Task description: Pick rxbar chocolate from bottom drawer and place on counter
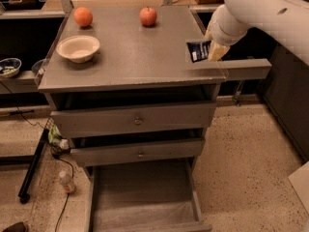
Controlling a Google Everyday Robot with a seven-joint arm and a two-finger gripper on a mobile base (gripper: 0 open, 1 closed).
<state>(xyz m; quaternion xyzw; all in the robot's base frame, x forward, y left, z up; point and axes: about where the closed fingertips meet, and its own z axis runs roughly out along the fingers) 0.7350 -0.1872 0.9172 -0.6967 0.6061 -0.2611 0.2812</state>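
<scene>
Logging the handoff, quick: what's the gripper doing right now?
The gripper: closed on the rxbar chocolate, at the right edge of the counter.

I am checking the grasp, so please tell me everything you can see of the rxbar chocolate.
The rxbar chocolate is a small, flat packet in a dark navy wrapper with pale print. It is held nearly upright, slightly tilted, its printed face toward the camera, at the right edge of the counter. The claw grips its right end. Its lower edge is clear of the counter.
</scene>
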